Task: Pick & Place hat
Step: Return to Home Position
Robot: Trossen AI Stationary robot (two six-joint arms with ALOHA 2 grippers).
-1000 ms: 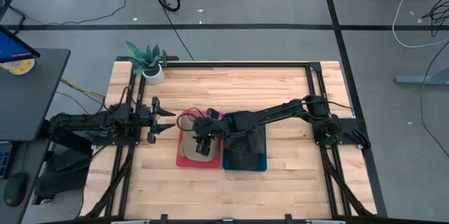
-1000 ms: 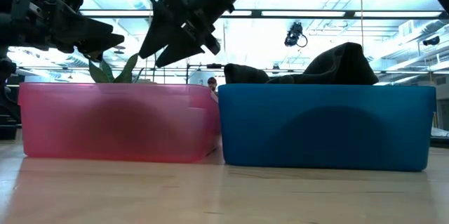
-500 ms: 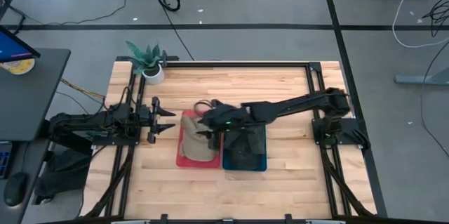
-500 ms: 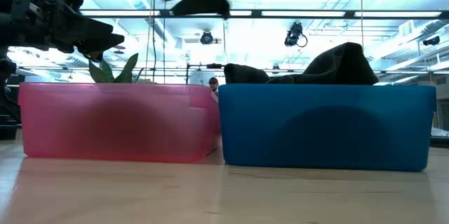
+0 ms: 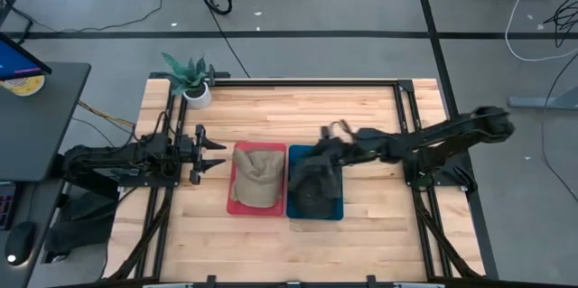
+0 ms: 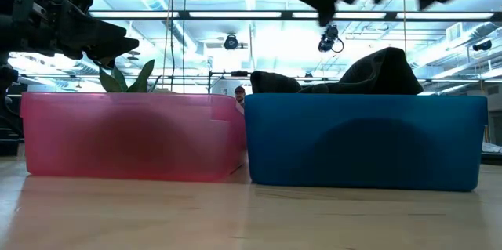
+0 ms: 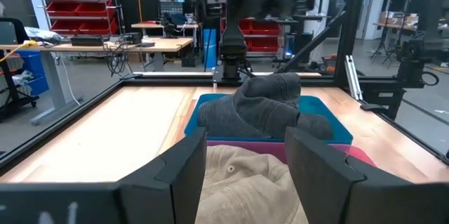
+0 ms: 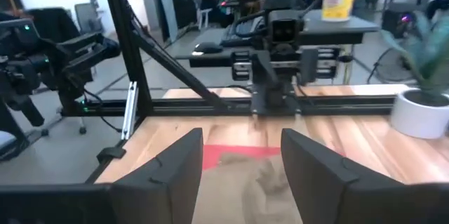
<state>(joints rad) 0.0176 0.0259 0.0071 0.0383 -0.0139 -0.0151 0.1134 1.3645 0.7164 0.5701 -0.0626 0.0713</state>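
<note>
The two bins sit side by side, touching, in the middle of the wooden surface (image 5: 361, 112). The red bin (image 5: 231, 205) is the left one, and the brown cap (image 5: 257, 175) lies in it, filling most of it. The blue bin (image 5: 316, 215) holds the black cap (image 5: 312, 187), a dark heap that, seen level with the surface, stands above the rim.

The right claw (image 5: 330, 134) hangs in the air over the far rim of the blue bin, well clear of the black cap, with its arm reaching in from the right side of the surface. Its two fingers (image 8: 170, 175) stand wide apart with nothing between them. The left claw (image 5: 215, 153) waits on the left, near the red bin and pointing at it. It too is spread wide and empty.

A potted plant (image 5: 191, 78) stands at the far left corner
</note>
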